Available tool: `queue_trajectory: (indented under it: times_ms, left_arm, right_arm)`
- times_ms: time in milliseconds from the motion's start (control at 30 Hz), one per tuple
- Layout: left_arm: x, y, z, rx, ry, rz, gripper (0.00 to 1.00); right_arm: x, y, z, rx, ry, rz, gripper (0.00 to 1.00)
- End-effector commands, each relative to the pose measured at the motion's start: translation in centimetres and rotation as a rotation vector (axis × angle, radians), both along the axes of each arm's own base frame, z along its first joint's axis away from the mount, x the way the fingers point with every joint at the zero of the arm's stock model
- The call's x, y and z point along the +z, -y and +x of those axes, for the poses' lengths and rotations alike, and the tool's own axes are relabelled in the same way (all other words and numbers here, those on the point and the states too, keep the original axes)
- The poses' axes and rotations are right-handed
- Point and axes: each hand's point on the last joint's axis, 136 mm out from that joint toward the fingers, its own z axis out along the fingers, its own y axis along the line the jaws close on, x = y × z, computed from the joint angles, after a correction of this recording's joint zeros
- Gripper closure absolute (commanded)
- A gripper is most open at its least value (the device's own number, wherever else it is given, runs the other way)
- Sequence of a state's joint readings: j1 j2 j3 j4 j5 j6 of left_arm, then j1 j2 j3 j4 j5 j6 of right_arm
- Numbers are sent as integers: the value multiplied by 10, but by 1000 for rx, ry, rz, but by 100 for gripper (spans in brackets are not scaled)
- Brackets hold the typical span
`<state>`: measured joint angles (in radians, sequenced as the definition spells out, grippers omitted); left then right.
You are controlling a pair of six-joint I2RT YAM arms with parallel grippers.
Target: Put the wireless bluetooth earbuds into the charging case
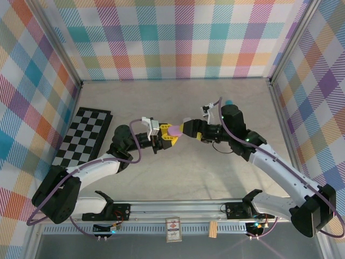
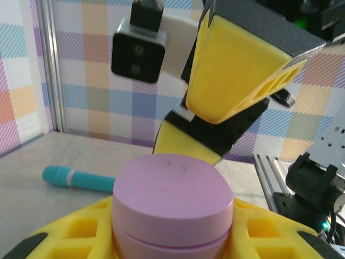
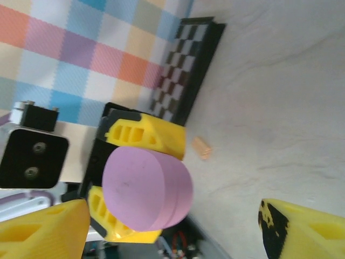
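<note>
Both arms reach in toward each other over the middle of the table, elbows bent. The left gripper (image 1: 166, 134) is clamped on a closed, rounded pink-purple plastic charging case (image 1: 174, 130), held off the table. The right gripper (image 1: 187, 129) faces it, jaws spread wide, just short of the case.

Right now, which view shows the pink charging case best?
Right wrist: the whole closed pink charging case shows, clamped between the left gripper's yellow fingers. Left wrist shows its lid and seam close up, bottom cropped. Top external shows a small lilac patch.
</note>
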<state>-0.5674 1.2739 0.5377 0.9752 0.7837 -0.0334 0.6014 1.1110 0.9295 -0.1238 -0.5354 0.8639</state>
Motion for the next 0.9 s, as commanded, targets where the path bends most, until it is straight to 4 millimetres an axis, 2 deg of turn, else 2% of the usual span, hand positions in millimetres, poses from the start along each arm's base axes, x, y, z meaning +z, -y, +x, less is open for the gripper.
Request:
queue_trajectory:
  times_ms: [0, 133, 300, 500, 700, 733, 867]
  left_arm:
    - [20, -2, -5, 2, 69, -67, 71]
    - [22, -2, -5, 0, 73, -74, 71]
    - [18, -2, -3, 9, 72, -59, 71]
    - [13, -4, -1, 37, 69, -56, 70]
    - [6, -7, 3, 75, 65, -23, 65]
    - [4, -7, 4, 77, 60, -15, 63]
    - [0, -9, 4, 94, 57, 12, 24]
  right_arm:
    - [36, -19, -6, 99, -33, 211, 20]
    - [36, -27, -2, 118, -94, 282, 27]
    - [38, -30, 1, 114, -125, 330, 43]
    - [42, -30, 4, 111, -118, 340, 68]
    - [40, -21, 13, 36, -68, 293, 81]
    - [39, -19, 15, 27, -62, 290, 81]
    - [23, -12, 25, -31, -45, 218, 81]
